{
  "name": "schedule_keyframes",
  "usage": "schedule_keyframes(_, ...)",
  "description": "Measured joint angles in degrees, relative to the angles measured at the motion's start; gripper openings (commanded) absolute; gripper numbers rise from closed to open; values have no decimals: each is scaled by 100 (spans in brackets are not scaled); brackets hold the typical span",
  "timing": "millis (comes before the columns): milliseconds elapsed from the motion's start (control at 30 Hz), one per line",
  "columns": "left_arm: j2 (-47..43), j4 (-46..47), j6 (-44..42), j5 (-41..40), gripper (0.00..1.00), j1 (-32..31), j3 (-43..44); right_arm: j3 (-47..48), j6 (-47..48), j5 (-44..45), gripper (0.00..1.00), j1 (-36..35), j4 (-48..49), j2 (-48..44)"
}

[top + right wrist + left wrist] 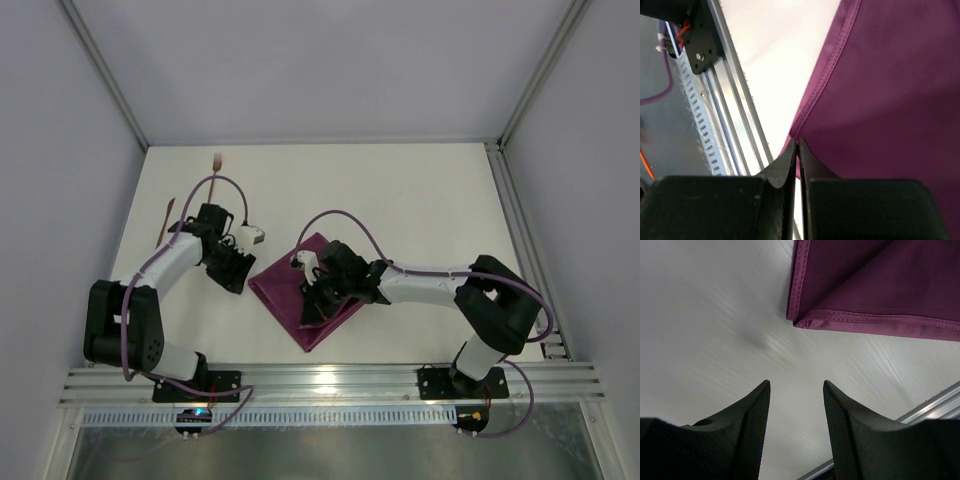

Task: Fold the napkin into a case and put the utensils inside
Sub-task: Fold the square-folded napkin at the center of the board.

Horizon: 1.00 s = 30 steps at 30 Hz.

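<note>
The plum-purple napkin (281, 285) lies folded in the middle of the table, one corner pointing to the near edge. My right gripper (312, 306) is over its near part, and in the right wrist view my right gripper (798, 142) is shut on the hemmed edge of the napkin (890, 90). My left gripper (233, 272) is open and empty just left of the napkin; the left wrist view shows my left gripper (796, 384) over bare table, short of a folded corner of the napkin (880, 285). The wooden fork (217, 160) and the knife-like stick (168, 217) lie at the far left. No case shows.
A metal rail (330, 380) runs along the near table edge and shows close to the napkin in the right wrist view (735, 115). Enclosure walls and frame posts (530, 90) bound the table.
</note>
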<state>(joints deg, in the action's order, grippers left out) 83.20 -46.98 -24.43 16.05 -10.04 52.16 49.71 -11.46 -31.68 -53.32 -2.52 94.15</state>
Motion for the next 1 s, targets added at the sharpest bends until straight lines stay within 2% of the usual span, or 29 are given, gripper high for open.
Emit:
schedule_keyframes(300,205,4,-2,-2,48,0,120,-177,-645,46,4,-317,723,205)
schedule_keyframes(833,210,2,-2,2,48,-31,181,-315,-654,151,4,-374,671,308)
schedule_keyframes(1000,122,11,0,-2,45,-310,229,-409,-647,144,4,-407,680,308)
